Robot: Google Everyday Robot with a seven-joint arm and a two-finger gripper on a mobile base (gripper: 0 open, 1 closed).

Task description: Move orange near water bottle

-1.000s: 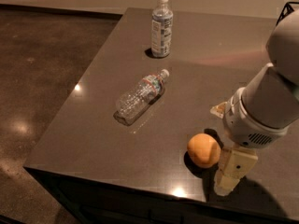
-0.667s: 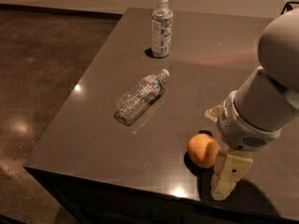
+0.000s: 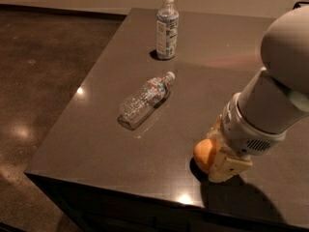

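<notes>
Reaching down at the near right part of the dark table [image 3: 91, 144], the gripper [image 3: 223, 164] presses against the right side of the orange [image 3: 203, 153], covering part of the fruit. Whether it has the orange in its grasp cannot be told. The orange sits close to the front edge. The water bottle [image 3: 145, 99] lies on its side near the table's middle, cap pointing away and well apart from the orange. A second bottle [image 3: 167, 28] with a large label stands upright farther back.
</notes>
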